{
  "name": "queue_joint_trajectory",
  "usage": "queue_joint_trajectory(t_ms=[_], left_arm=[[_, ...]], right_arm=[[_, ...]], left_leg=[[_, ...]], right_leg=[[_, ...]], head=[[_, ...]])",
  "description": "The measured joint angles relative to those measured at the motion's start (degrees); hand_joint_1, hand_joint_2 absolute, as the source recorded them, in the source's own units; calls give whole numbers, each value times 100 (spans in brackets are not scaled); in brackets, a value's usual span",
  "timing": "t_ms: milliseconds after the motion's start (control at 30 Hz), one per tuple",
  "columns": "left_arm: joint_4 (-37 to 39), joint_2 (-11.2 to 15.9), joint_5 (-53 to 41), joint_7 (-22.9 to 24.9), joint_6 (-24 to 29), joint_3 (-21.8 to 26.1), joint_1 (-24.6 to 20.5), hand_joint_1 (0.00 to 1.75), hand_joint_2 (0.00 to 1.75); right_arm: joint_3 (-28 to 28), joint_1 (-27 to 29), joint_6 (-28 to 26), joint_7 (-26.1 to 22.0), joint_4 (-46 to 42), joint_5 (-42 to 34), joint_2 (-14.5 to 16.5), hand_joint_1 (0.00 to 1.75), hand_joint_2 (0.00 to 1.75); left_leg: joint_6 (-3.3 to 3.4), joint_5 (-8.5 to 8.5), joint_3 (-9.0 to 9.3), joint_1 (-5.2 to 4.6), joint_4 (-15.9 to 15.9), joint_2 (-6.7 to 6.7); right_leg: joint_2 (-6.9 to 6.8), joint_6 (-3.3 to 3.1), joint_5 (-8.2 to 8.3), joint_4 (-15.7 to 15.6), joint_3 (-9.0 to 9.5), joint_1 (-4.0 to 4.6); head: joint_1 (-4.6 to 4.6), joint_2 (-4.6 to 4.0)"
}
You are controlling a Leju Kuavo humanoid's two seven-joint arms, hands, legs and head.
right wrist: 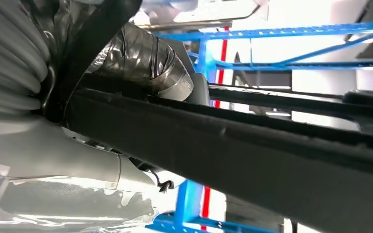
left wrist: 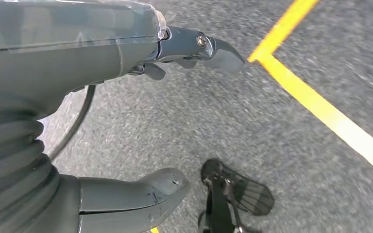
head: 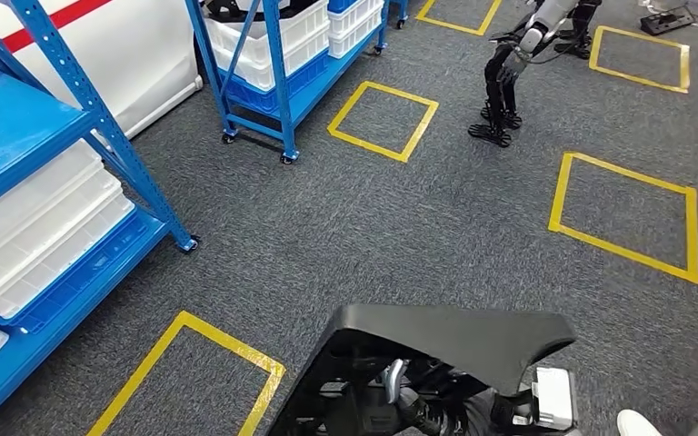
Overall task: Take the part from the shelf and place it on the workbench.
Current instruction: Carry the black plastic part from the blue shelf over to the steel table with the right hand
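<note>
In the head view a large black moulded part (head: 445,341) is held low in front of my body, above the grey carpet. The right wrist view shows my right hand (right wrist: 141,58) gripping this black part (right wrist: 252,155), its taped thumb pressed over the part's long edge; the other fingers are hidden behind it. My left hand (left wrist: 102,53) hangs over the carpet with its thumb and fingers apart and nothing between them. Beneath the part in the head view, dark fingers (head: 413,400) show, but I cannot tell how they lie.
A blue shelf (head: 100,127) with white crates (head: 45,227) stands at the left, and a second blue wheeled shelf (head: 282,100) at the back. Yellow tape squares (head: 383,118) mark the carpet. Another robot (head: 513,73) stands far back. A white shoe (head: 638,423) is at bottom right.
</note>
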Motion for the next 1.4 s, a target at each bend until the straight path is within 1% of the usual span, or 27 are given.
queue_joint_trajectory(t_ms=[33,100,167,200,233,300,367,433,467,500,567,600,633,667,733,800,867,933,1000,1067,1133,1167,1200,1233,1300,1367,1400], left_arm=[[0,-3,-12,2,-2,2,3,0,175],[0,-10,-39,26,5,5,24,0,175],[0,-14,-69,67,26,5,32,0,175],[0,-16,-84,82,38,5,31,0,175],[0,-19,-96,95,48,5,29,0,175],[0,-24,-116,114,57,5,31,0,175],[0,-27,-130,130,57,5,30,0,175],[0,-31,-143,140,57,5,17,0,175],[0,-34,-151,143,54,5,10,0,175],[0,-38,-160,144,51,5,6,0,175],[0,-44,-170,144,44,5,19,0,175],[0,-45,-172,144,44,5,31,0,175],[0,-48,-174,144,43,5,42,0,175],[1,-51,-176,142,39,5,47,0,175],[1,-57,-180,125,19,5,47,0,175],[1,-64,-180,93,-5,5,44,0,175],[1,-73,-180,70,-18,5,41,0,175],[0,-83,-179,65,-20,6,25,0,175],[0,-97,-180,63,-18,7,6,0,175],[0,-104,-182,60,-14,9,16,0,175],[0,-105,-185,53,-11,18,45,0,175],[0,-105,-188,39,-11,23,49,0,175],[0,-105,-193,17,-12,28,47,0,175],[0,-105,-200,-14,-15,32,40,0,175],[0,-108,-211,-69,-31,38,29,0,175],[0,-111,-213,-102,-45,42,27,0,175],[0,-112,-213,-112,-48,44,24,0,175]], right_arm=[[21,-28,-9,21,54,-24,0,173,175],[51,-46,-37,34,137,-84,-4,173,175],[62,-12,-45,33,183,-151,-18,173,175],[62,13,-39,32,192,-174,-27,173,175],[62,39,-34,29,196,-180,-33,173,175],[65,90,-51,10,190,-119,-37,173,175],[71,142,-81,-19,170,-22,-28,173,175],[80,191,-98,-36,144,29,-16,173,175],[83,205,-118,-44,127,41,-11,173,175],[85,211,-146,-60,109,48,5,173,175],[86,208,-198,-97,69,49,52,173,175],[86,209,-213,-108,52,47,80,173,175],[86,212,-226,-112,35,46,96,173,175],[85,215,-240,-113,21,44,108,173,175],[77,216,-276,-126,-20,36,134,173,175],[49,202,-309,-167,-94,10,186,173,175],[4,184,-348,-213,-195,-24,245,173,175],[-59,178,-386,-256,-310,-40,289,173,175],[-132,166,-407,-315,-431,-45,328,173,175],[-184,134,-422,-356,-526,-50,379,173,175],[-215,118,-438,-379,-590,-46,435,173,175],[-231,119,-446,-396,-618,-40,459,173,175],[-249,119,-456,-414,-645,-32,477,173,175],[-273,118,-466,-431,-673,-23,492,173,175],[-329,109,-477,-453,-729,-15,508,173,175],[-382,99,-479,-468,-777,-14,520,173,175],[-408,97,-479,-472,-791,-14,523,173,175]], left_leg=[[14,5,3,-19,-7,74],[23,2,-7,-44,-1,237],[19,-9,-12,-53,5,389],[10,-19,-6,-52,9,454],[-7,-35,8,-54,17,514],[-64,-77,36,-80,38,620],[-125,-111,59,-98,50,725],[-183,-161,81,-84,75,787],[-208,-238,60,-72,156,705],[-231,-380,-20,-56,358,563],[-256,-773,-351,-34,1092,251],[-264,-930,-544,-30,1494,184],[-269,-977,-676,-30,1748,160],[-268,-903,-718,-30,1788,149],[-251,-487,-528,-23,1262,73],[-222,-155,-248,-6,537,-182],[-185,-97,-136,-13,239,-321],[-118,-74,-122,-20,191,-208],[-34,-29,-109,-13,142,-69],[15,-16,-107,-30,125,86],[34,-27,-112,-51,128,256],[36,-34,-113,-56,130,336],[34,-42,-108,-60,131,407],[25,-51,-97,-63,131,471],[-9,-76,-66,-75,135,582],[-61,-101,-44,-83,140,686],[-89,-108,-35,-84,136,742]], right_leg=[[-177,16,-180,308,-142,0],[-318,49,-494,1008,-466,-34],[-360,72,-471,1170,-517,-62],[-391,74,-312,900,-354,-68],[-487,66,-134,472,-104,-65],[-739,10,67,-248,307,-18],[-806,-52,59,-417,383,32],[-666,-105,78,-439,374,21],[-604,-139,93,-459,380,8],[-544,-177,110,-478,384,-7],[-415,-228,128,-487,378,-7],[-340,-237,130,-484,374,-2],[-258,-239,131,-479,375,3],[-178,-238,131,-471,378,6],[-18,-225,122,-441,385,3],[128,-186,105,-388,361,6],[262,-118,114,-363,306,-4],[358,-42,142,-368,263,-19],[171,5,18,-193,175,-9],[-162,38,-345,423,-103,-7],[-304,68,-619,1098,-416,-23],[-334,75,-604,1191,-454,-32],[-361,74,-499,1085,-390,-38],[-413,60,-316,751,-204,-38],[-651,-2,-45,-36,223,5],[-795,-67,22,-414,411,74],[-760,-89,26,-423,405,99]], head=[[1,0],[1,0],[1,0],[1,0],[0,0],[0,0],[0,0],[-1,0],[-1,0],[-2,0],[-3,0],[-3,0],[-3,0],[-3,0],[-3,0],[-2,0],[-2,0],[-3,0],[-2,0],[-1,0],[-1,0],[-1,0],[-1,0],[-1,0],[-2,0],[-3,0],[-3,0]])
